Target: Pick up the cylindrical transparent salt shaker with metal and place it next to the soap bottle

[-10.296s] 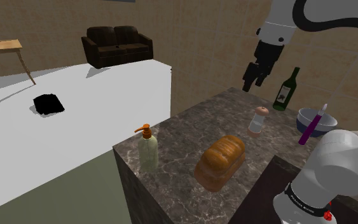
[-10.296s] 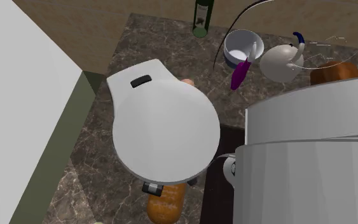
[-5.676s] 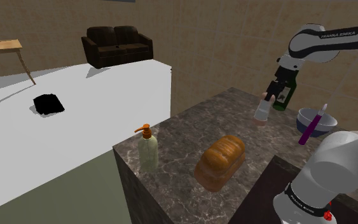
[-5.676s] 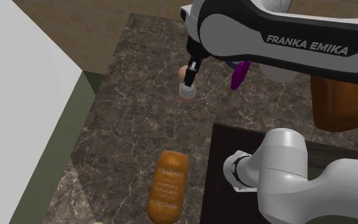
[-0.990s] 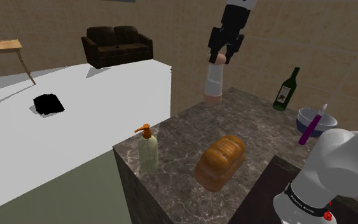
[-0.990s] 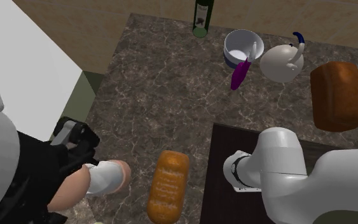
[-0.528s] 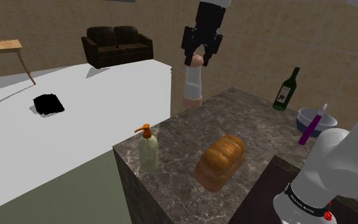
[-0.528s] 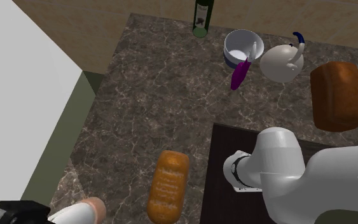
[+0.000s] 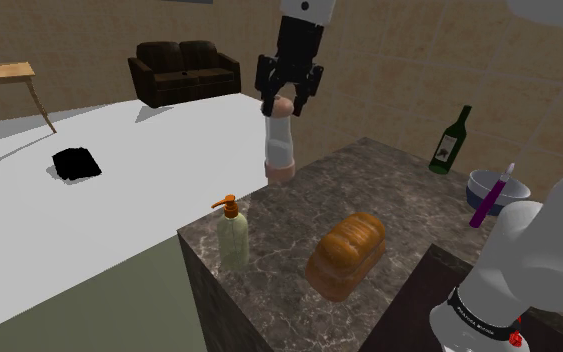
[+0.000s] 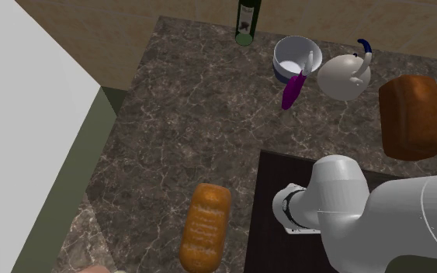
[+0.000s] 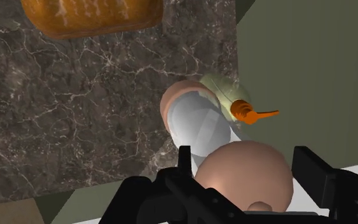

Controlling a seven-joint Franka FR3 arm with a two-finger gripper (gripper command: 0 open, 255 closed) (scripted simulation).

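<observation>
No legible text, label, brand or number

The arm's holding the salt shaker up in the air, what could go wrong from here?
The black gripper clasps the pale cylindrical salt shaker with a pinkish cap by its top, high above the dark marble counter; a slip could drop it. In the wrist view it overlaps the pale green soap bottle with an orange pump, which stands near the counter's corner; lowering straight down could knock that bottle off.
</observation>
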